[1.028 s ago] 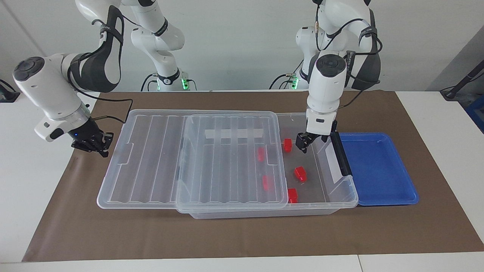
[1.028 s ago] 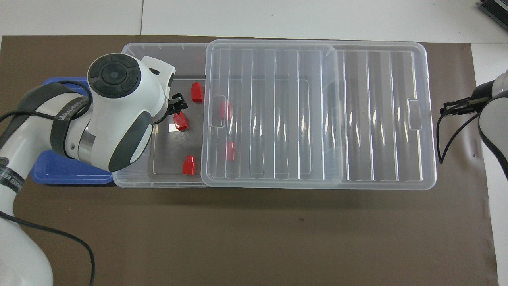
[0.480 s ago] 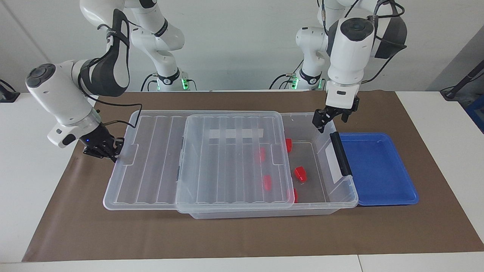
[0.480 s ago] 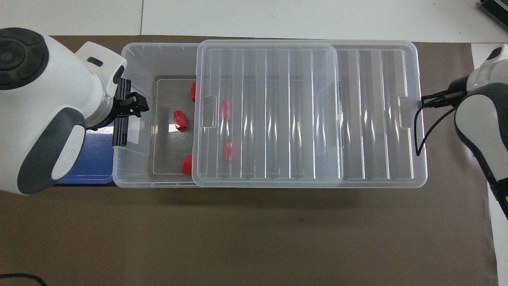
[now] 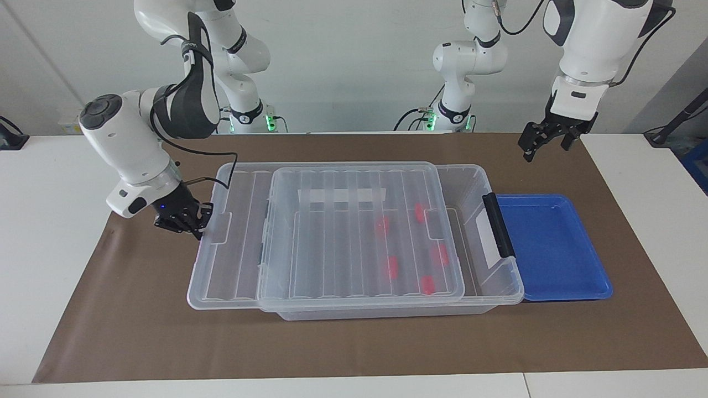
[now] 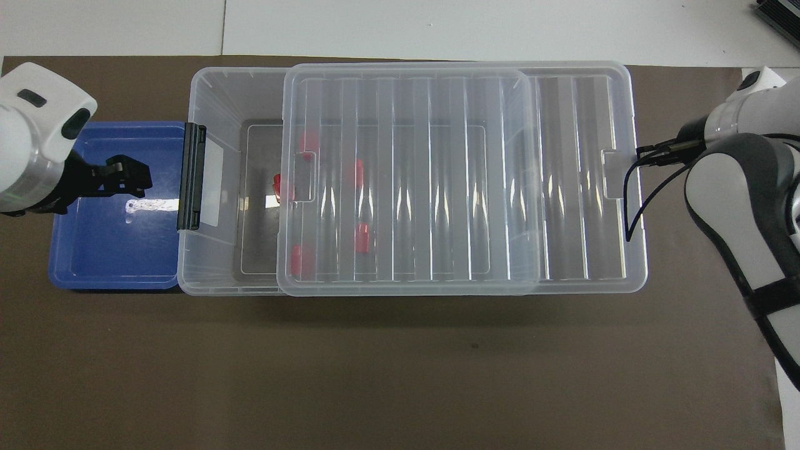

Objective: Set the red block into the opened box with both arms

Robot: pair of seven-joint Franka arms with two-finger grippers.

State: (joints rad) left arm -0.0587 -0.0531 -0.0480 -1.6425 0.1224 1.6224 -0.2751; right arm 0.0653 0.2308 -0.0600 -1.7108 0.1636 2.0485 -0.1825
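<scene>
The right claw, fingers closed, presses the lid at center left. The left claw, fingers spread and empty, hangs at upper right. Five red blocks lie in the box, mid-frame.

box: mid-table on the mat, long axis running between the two arms' ends
lid: on the box, overhanging its right-arm end; box uncovered at the left-arm end
blocks: five, in the box, all under the lid
tray: on the mat, just beside the box's left-arm end
</scene>
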